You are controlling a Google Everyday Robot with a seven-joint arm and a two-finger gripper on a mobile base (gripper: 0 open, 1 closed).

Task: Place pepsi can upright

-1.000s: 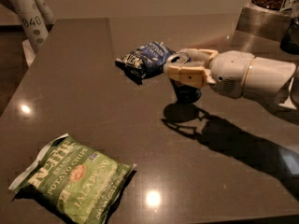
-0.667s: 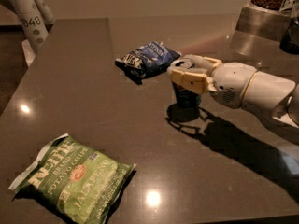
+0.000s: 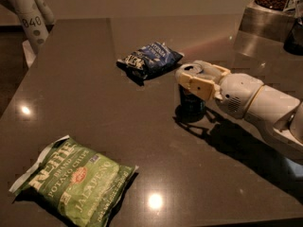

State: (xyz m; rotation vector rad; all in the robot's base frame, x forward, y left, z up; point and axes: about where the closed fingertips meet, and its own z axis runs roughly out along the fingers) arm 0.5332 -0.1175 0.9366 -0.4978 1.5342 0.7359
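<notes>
The pepsi can is dark with a silver top and stands upright on the dark table, right of centre. My gripper reaches in from the right on a white arm. Its tan fingers are opening around the can's upper part. The can's base is at the tabletop, with its shadow right under it. The fingers hide the can's logo.
A blue crinkly snack bag lies just behind and left of the can. A green jalapeño chip bag lies at the front left. A metal container stands at the back right. The table's left edge runs near white posts.
My gripper, with the can in it, has shifted slightly right and down toward the tabletop. The bags have not moved.
</notes>
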